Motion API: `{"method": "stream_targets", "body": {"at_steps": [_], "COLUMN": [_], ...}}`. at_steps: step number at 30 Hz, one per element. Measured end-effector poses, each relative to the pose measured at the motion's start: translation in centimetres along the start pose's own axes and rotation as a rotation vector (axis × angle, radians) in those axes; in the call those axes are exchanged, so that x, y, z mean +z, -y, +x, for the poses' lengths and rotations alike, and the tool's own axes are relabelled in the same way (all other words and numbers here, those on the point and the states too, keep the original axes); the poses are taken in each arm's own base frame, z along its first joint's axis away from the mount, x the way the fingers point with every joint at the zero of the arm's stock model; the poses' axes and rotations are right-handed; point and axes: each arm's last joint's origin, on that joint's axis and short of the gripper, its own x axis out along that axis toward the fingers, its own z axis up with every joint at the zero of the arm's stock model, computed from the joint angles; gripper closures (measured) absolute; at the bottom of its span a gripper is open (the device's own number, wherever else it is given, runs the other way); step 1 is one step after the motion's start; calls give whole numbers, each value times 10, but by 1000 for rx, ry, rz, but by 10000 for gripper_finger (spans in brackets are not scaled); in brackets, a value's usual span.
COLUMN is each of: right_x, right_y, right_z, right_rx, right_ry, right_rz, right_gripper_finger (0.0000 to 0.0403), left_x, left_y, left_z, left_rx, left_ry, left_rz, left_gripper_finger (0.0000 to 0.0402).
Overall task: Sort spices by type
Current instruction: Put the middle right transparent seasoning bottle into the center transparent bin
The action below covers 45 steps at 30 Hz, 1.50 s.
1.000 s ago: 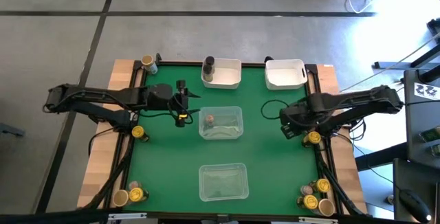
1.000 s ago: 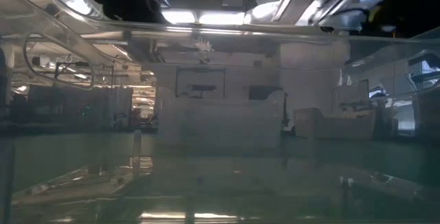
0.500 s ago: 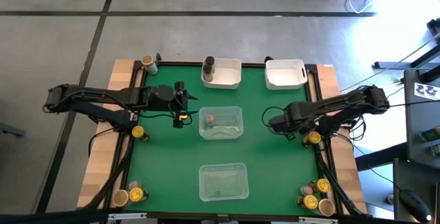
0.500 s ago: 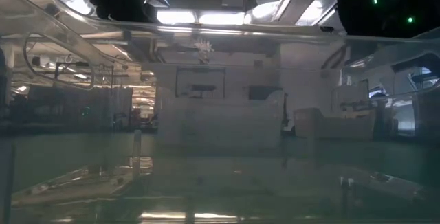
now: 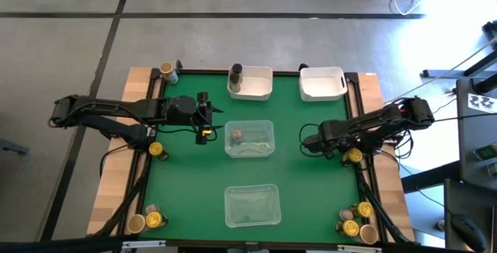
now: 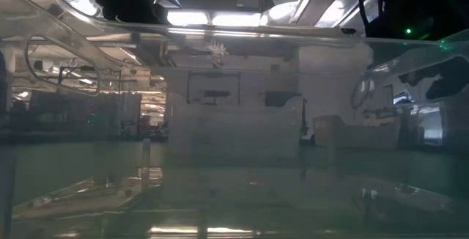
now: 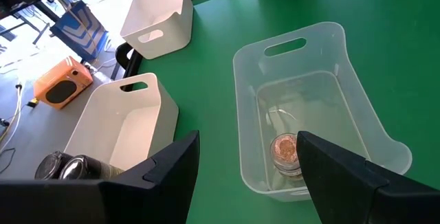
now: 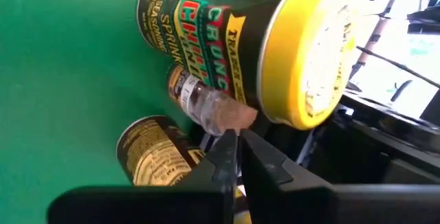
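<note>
— Spices point(image 5: 353, 222): barely sorted, judging by the spread. Just one reddish-topped jar point(image 5: 235, 135) lying in the middle tray point(image 5: 265, 124). Nothing visible in the near tray point(image 5: 230, 194) or the right bin point(image 5: 322, 71).

— And the rest?

— Scattered round the table's edges. Two dark-capped jars at the left rim of the left bin point(image 5: 260, 72); hard to say whether inside it. Tan jar point(image 5: 166, 70) at the far left corner. Lone yellow-lidded one point(image 5: 156, 150) on the left side. Small clusters at the near left point(image 5: 147, 220) and near right corners. One more yellow jar point(image 8: 227, 38) on the right side.

— Grippers?

— Left gripper point(image 7: 249, 138) hovering just left of the middle tray, fingers well apart, holding nothing. Right gripper point(image 8: 234, 138) close beside the right yellow jar, fingers pinched fully together, gripping nothing; jar apparently free just ahead of the tips.

— So, progress?

— Very early. Nearly every jar left to move, none grouped by lid colour yet.
</note>
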Motion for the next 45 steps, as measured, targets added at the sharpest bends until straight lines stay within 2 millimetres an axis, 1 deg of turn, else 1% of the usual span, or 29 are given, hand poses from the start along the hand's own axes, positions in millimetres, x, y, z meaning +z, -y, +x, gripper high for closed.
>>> {"method": "stream_targets", "body": {"at_steps": [7, 13, 33, 36, 45], "right_x": [-1, 1, 2, 2, 4], "right_y": [3, 1, -2, -3, -8], "right_z": [12, 12, 16, 13, -3], "right_rx": [-52, -39, -8, 4, 76], "right_ry": [-2, 42, 58, 55, 76], "right_rz": [18, 19, -5, -13, -68], "right_gripper_finger": [382, 381, 382, 382, 382], "left_x": [0, 0, 0, 0, 0], "left_y": [0, 0, 0, 0, 0], "left_z": [0, 0, 0, 0, 0], "left_rx": [0, 0, -1, -1, 0], "left_ry": [0, 0, -1, -1, 0], "left_rz": [0, 0, -16, -15, -15], "left_gripper_finger": [171, 171, 171, 171, 171]}}
